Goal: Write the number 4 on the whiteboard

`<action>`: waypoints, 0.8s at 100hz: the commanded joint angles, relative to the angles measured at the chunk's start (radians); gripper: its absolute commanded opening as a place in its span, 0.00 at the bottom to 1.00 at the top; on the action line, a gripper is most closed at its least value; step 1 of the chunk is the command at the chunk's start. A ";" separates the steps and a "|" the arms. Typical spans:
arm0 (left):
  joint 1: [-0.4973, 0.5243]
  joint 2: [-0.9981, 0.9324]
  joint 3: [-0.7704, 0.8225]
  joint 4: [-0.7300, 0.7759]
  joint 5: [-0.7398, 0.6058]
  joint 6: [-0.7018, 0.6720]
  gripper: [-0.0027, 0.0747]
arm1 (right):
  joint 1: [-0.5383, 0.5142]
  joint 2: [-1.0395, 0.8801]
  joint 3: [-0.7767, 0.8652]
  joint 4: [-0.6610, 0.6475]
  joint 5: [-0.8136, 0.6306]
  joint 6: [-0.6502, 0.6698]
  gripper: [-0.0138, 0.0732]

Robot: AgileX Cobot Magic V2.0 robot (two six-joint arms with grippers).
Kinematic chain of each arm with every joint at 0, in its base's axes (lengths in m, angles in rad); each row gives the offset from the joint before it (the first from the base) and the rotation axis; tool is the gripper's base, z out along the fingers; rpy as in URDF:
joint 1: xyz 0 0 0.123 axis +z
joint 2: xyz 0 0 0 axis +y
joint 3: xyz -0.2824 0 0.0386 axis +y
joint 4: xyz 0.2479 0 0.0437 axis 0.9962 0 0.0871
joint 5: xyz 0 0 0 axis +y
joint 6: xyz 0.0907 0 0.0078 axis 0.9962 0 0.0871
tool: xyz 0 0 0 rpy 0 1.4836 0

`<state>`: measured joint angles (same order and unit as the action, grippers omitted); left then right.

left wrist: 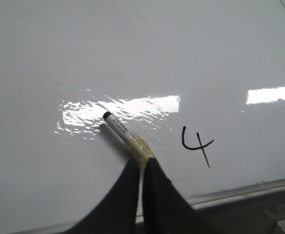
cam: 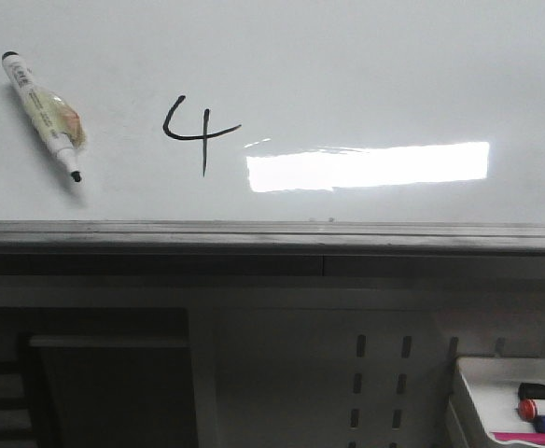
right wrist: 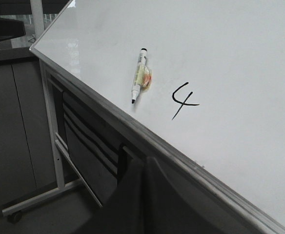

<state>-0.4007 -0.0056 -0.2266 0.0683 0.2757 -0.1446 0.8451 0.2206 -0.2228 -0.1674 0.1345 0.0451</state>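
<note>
The whiteboard [cam: 366,75] bears a black number 4 [cam: 204,135], which also shows in the left wrist view [left wrist: 201,147] and the right wrist view [right wrist: 184,104]. An uncapped black marker [cam: 47,112] with yellowish tape round its barrel lies on the board left of the 4, with nothing holding it. In the left wrist view my left gripper [left wrist: 141,163] is shut and empty, and its tips cover the marker's [left wrist: 125,136] tip end. My right gripper [right wrist: 145,163] is shut and empty below the board's edge, away from the marker [right wrist: 140,75]. Neither gripper shows in the front view.
A dark grey rail [cam: 272,233] edges the board's near side. A bright light reflection [cam: 366,166] lies right of the 4. A small white tray [cam: 482,392] with several markers [cam: 543,409] sits at the lower right. The board's stand frame [right wrist: 50,136] shows below.
</note>
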 commanded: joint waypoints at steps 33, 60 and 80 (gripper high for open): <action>0.002 -0.009 -0.025 0.003 -0.071 0.001 0.01 | -0.006 -0.012 -0.010 -0.013 -0.088 -0.002 0.08; 0.002 -0.009 0.024 0.005 -0.078 0.001 0.01 | -0.006 -0.012 -0.010 -0.013 -0.088 -0.002 0.08; 0.118 -0.018 0.105 0.063 -0.069 0.001 0.01 | -0.006 -0.012 -0.010 -0.013 -0.088 -0.002 0.08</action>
<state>-0.3430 -0.0056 -0.1281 0.1142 0.2694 -0.1446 0.8451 0.2009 -0.2085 -0.1674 0.1305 0.0451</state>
